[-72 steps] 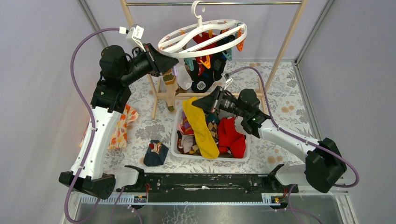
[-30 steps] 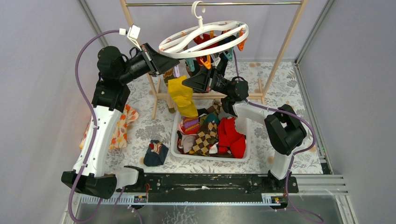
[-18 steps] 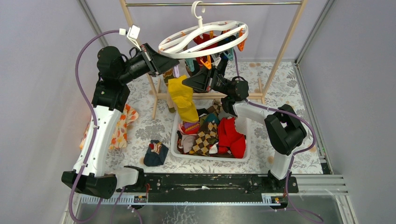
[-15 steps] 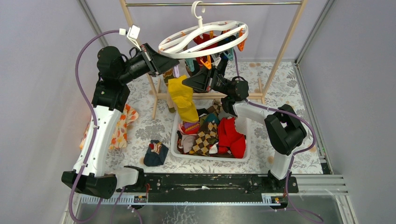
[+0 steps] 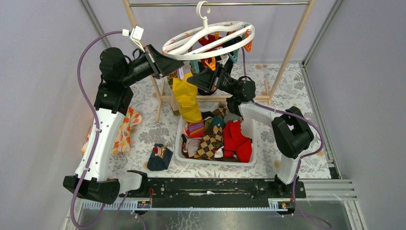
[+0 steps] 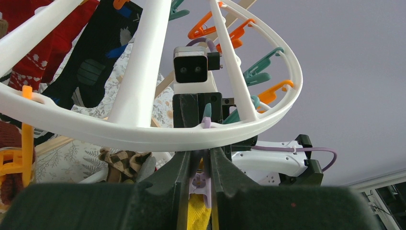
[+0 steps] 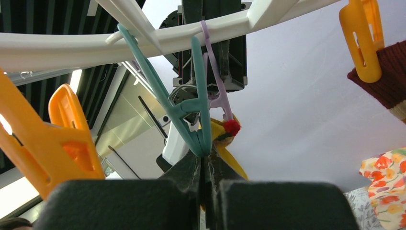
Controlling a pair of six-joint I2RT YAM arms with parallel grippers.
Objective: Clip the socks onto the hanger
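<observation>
- Hanger [image 5: 210,34] hangs off the rack [image 5: 293,48] rod, upper centre of top view. Some clipped socks [image 6: 95,57] dangle under its far side. Both arms meet under the near-left rim.
- Left gripper [image 6: 201,159]: fingers nearly together, pinching the lilac clip [image 6: 199,181] that hangs from the rim straight above. Judged purpose is to squeeze its handles so the mouth spreads, and to stop it swinging.
- Right gripper [image 7: 203,160]: fingers pressed tight on the top edge of the yellow sock [image 5: 187,98]. The sock hangs between the two grippers, above the left end of the bin [image 5: 215,163]. It is held high so its edge can be fed into the lilac clip.
- Right wrist view: a red-tipped bit of yellow sits right at the lilac clip's lower end. Cannot tell whether the clip bites it yet.
- Teal clip [image 7: 191,103] hangs touching the right fingertips, just beside the lilac one. Judged risk: it snags, or the sock goes to the wrong clip.
- Other socks [image 5: 210,139] wait in the bin, lower centre. One stray sock [image 5: 159,158] lies on the table left of it.
</observation>
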